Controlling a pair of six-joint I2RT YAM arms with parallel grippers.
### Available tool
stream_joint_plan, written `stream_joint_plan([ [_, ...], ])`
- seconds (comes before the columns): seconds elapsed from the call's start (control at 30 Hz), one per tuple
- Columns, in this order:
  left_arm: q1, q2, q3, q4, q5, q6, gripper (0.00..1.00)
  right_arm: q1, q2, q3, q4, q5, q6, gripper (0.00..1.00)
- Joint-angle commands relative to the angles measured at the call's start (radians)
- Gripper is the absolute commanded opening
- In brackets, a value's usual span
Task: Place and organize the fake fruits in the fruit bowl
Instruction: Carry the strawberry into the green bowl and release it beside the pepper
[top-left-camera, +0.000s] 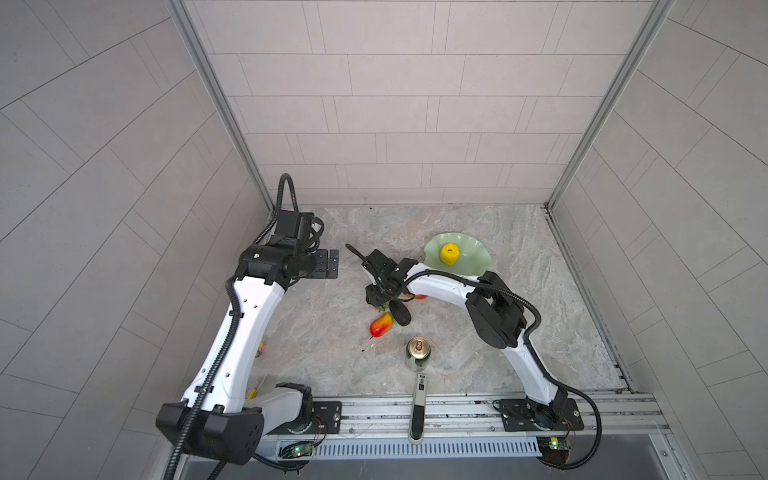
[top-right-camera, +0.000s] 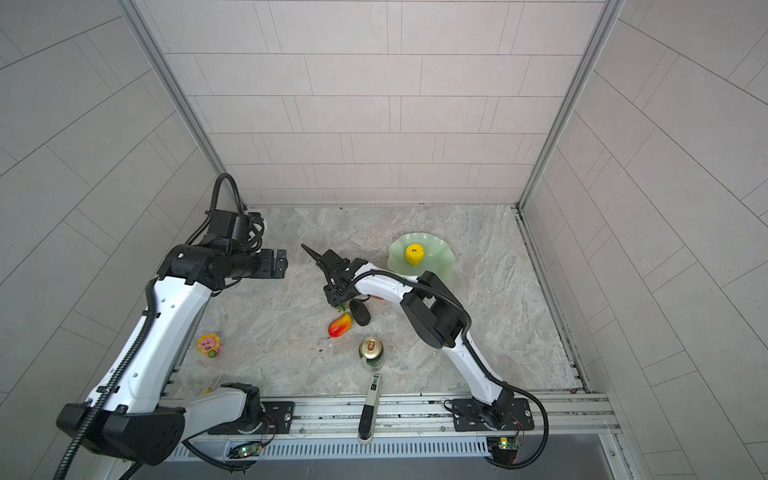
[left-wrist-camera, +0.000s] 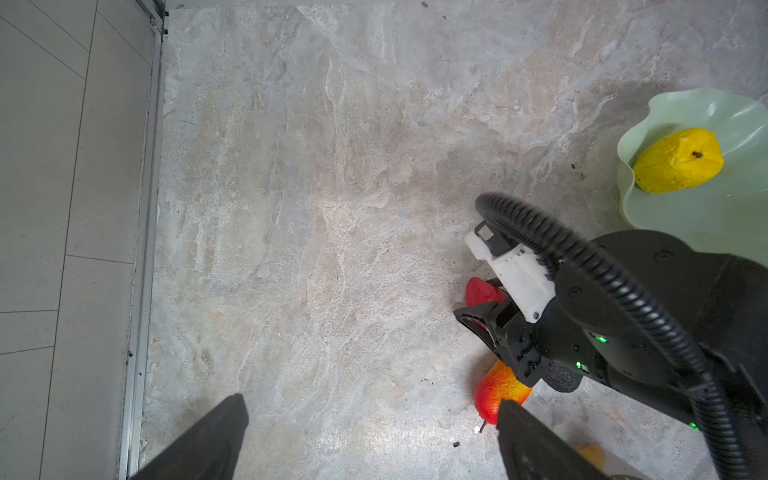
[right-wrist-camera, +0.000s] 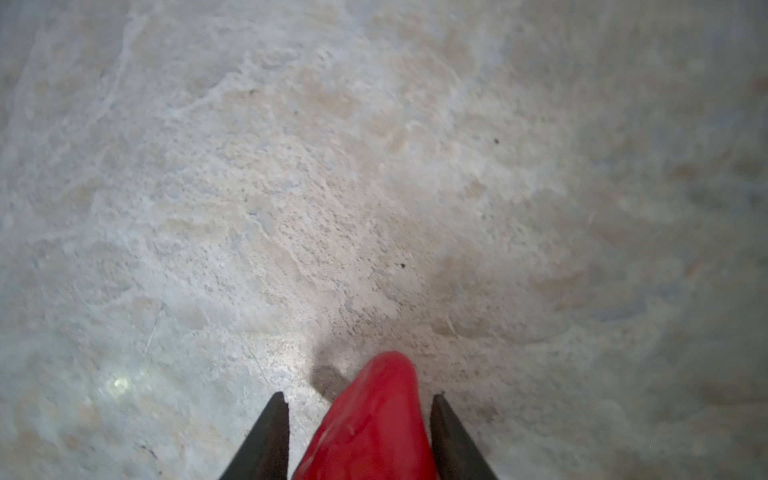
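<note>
Our right claw (right-wrist-camera: 357, 395) grips the glossy, tapering red strawberry (right-wrist-camera: 374, 436) — it may squirt free as we lift — while our left claw (left-wrist-camera: 370, 400) hangs open.

Pale grey tiled walls (top-left-camera: 395, 104) close in on three sides, aluminium posts (top-left-camera: 219, 104) in the corners. Marbled grey-beige bench (top-left-camera: 324, 365) catching soft light, metal rail (top-left-camera: 374, 409) along its front.

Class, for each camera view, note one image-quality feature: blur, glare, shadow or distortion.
In both top views, wide-angle distortion bows the wall tiles; left wrist view: table sharp, left gripper dark and soft-edged; right wrist view: red fruit blurred, small shadow beside it, faint glare on the table.
</note>
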Motion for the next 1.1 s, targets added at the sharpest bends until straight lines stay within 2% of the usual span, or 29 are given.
stream_joint_plan([
  [0.0,0.002,-0.019,-0.007,-0.010,-0.013,0.013,1.00,0.005,-0.032,0.061,-0.045,0.011,-0.016,0.34],
  [0.27,0.003,-0.023,-0.008,-0.010,-0.016,0.013,1.00,-0.035,-0.184,0.104,-0.142,0.090,-0.109,0.34],
  [0.67,0.002,-0.031,-0.023,0.003,-0.008,0.009,1.00,-0.388,-0.434,-0.230,-0.091,0.278,-0.141,0.33],
  [0.9,0.002,-0.030,-0.014,-0.005,-0.002,0.006,1.00,-0.500,-0.448,-0.326,-0.045,0.333,-0.149,0.35],
  [1.07,0.002,-0.038,-0.012,-0.011,-0.004,0.007,1.00,-0.546,-0.404,-0.333,-0.017,0.316,-0.158,0.38],
])
